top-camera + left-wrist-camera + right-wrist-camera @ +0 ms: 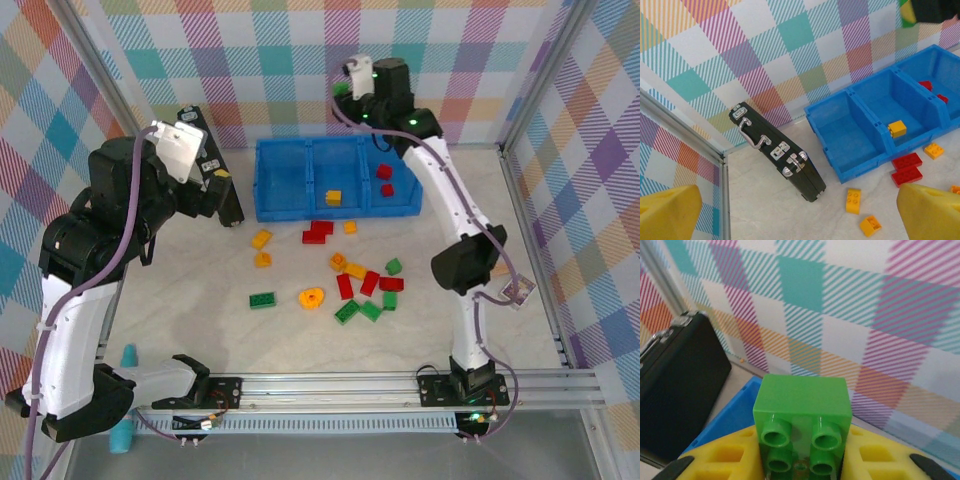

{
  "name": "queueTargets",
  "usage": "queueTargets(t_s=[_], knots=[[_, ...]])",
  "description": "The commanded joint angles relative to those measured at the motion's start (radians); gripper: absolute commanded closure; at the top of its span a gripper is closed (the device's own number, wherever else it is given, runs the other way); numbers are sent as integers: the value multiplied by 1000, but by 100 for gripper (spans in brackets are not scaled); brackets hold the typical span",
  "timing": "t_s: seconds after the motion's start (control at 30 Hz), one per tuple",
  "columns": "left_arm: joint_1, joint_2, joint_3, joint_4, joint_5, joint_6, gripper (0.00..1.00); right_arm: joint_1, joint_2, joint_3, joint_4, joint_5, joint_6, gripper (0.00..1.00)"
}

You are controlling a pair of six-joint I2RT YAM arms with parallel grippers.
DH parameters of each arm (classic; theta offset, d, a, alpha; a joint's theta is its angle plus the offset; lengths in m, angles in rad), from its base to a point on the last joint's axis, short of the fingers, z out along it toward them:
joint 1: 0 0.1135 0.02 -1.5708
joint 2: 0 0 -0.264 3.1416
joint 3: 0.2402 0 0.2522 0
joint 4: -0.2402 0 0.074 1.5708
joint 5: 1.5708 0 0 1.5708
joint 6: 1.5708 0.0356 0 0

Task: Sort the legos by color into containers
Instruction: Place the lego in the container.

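The long blue bin (290,213) stands across the far half of the table, its three compartments side by side. The right gripper (802,457) hangs high over the bin's far rim; I cannot tell above which compartment. The left gripper (800,215) hovers off the bin's left end, near a black case (777,152) with metal latches that lies close to that end. The loose bricks (345,286), red, green and yellow, lie scattered on the table in front of the bin, an orange ring (312,297) among them. In the bin, the middle compartment holds one yellow brick (333,197) and the right one holds two red bricks (385,172).

The right gripper's yellow pads (880,455) are clamped on a green brick (802,410), its four studs facing the wrist camera. The left gripper's yellow fingers (667,212) stand wide apart with nothing between them.

The table (180,320) is pale and marbled. Pastel checked cloth walls (300,60) enclose it, with metal posts (530,210) at the corners.
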Motion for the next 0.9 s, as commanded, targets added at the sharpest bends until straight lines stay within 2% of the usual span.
queueTargets(t_s=[0.0,0.17,0.27,0.37,0.6,0.87], knots=[[-11,5,-1,6,-24,20,0,44,86,26,-10,8,-126,63],[-10,3,-11,-12,-41,18,0,67,158,-64,107,-21,-75,62],[-12,-14,-32,-19,-19,43,0,65,233,-22,101,-54,-38,64],[-12,-42,-54,-15,-51,53,0,65,282,-9,126,-108,-20,65],[-12,-29,-72,-23,-56,52,0,65,412,85,168,-148,85,65],[-12,-25,-94,-22,-65,52,0,67,466,90,197,-197,86,65]])
